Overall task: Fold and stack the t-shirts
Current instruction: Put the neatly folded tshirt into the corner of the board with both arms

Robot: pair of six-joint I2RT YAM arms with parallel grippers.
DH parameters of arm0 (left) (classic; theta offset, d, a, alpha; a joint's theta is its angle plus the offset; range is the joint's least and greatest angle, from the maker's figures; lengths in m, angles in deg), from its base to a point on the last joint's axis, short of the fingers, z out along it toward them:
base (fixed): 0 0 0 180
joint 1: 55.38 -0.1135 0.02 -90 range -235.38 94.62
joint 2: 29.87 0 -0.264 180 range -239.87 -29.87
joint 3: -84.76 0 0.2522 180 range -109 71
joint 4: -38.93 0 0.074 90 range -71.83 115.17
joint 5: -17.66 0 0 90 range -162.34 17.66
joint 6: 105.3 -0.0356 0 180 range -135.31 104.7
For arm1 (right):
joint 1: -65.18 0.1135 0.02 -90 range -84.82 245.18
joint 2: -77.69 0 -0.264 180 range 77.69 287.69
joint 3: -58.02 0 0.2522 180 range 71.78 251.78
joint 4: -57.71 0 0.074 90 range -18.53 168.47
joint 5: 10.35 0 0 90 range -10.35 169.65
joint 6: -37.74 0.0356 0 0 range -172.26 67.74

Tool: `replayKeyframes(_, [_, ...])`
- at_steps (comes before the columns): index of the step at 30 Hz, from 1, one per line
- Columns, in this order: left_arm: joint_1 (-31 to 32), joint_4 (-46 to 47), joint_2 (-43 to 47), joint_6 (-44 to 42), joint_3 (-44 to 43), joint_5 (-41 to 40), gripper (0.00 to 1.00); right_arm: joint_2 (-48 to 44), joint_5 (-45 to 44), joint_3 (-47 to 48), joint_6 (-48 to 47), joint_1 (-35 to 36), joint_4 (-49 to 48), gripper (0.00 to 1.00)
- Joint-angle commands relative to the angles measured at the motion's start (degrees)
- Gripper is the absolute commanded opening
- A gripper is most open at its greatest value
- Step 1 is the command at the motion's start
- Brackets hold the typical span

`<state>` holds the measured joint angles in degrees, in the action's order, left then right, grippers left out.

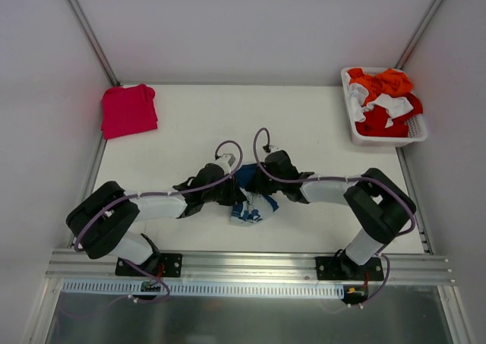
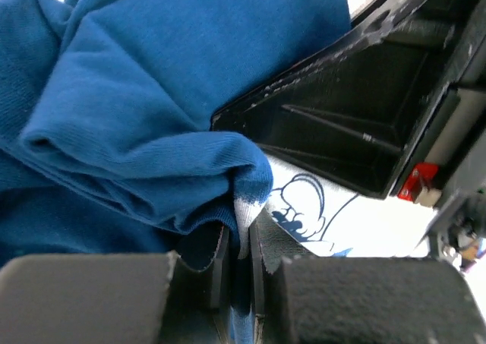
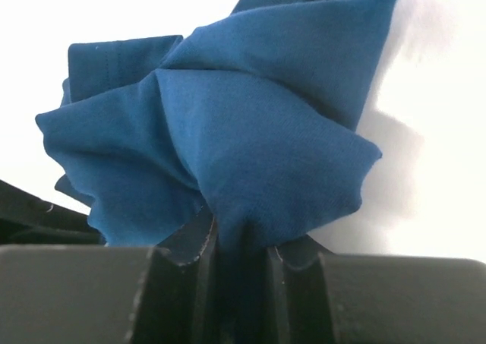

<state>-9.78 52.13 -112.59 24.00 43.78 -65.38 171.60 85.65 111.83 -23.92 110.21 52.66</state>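
A crumpled blue t-shirt point(image 1: 254, 206) with a white printed patch lies bunched at the middle of the table, between the two arms. My left gripper point(image 1: 232, 194) comes at it from the left and is shut on a thin edge of the cloth point(image 2: 241, 215). From the right, my right gripper point(image 1: 259, 183) is shut on a thick fold of the same blue t-shirt point(image 3: 250, 124). The two grippers sit close together; the right one's black body point(image 2: 357, 116) shows at the upper right of the left wrist view. A pinkish-red t-shirt point(image 1: 129, 110) lies folded at the table's far left corner.
A white basket point(image 1: 357, 124) holding orange, red and white clothes stands at the back right corner. Metal frame rails run along the table's left and right sides, and a rail crosses the near edge by the arm bases.
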Motion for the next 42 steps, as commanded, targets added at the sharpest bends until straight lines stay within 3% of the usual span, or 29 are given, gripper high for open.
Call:
replayKeyframes(1, [-2.27,-7.34,2.12,-4.41,-7.82,-3.18,0.00,1.80,1.47,7.65,-2.93,1.28,8.06,0.01])
replayKeyframes(12, [-13.42,-25.45,8.27,-12.32,-21.10,-2.31,0.00,7.95,1.64,37.62,-12.16,1.37,30.04,0.00])
replayKeyframes(21, [-19.58,-32.05,5.64,-16.02,-28.93,-1.96,0.00,24.01,6.03,67.23,-14.54,0.49,42.69,0.01])
replayKeyframes(27, [-27.58,-35.75,3.09,-16.90,-33.76,-0.46,0.00,38.15,11.74,92.59,-14.63,-1.61,51.22,0.00])
replayKeyframes(30, [-31.27,-36.97,1.25,-16.63,-36.13,-0.20,0.00,42.57,16.83,100.72,-12.44,-3.63,51.33,0.01])
replayKeyframes(36, [-35.67,-39.96,-1.83,-17.16,-40.62,-2.82,0.00,45.56,24.30,98.37,-8.57,-6.10,42.11,0.01])
replayKeyframes(42, [-35.76,-40.50,-4.03,-17.25,-42.03,-3.71,0.00,51.46,28.54,103.74,-3.12,-6.01,36.92,0.00])
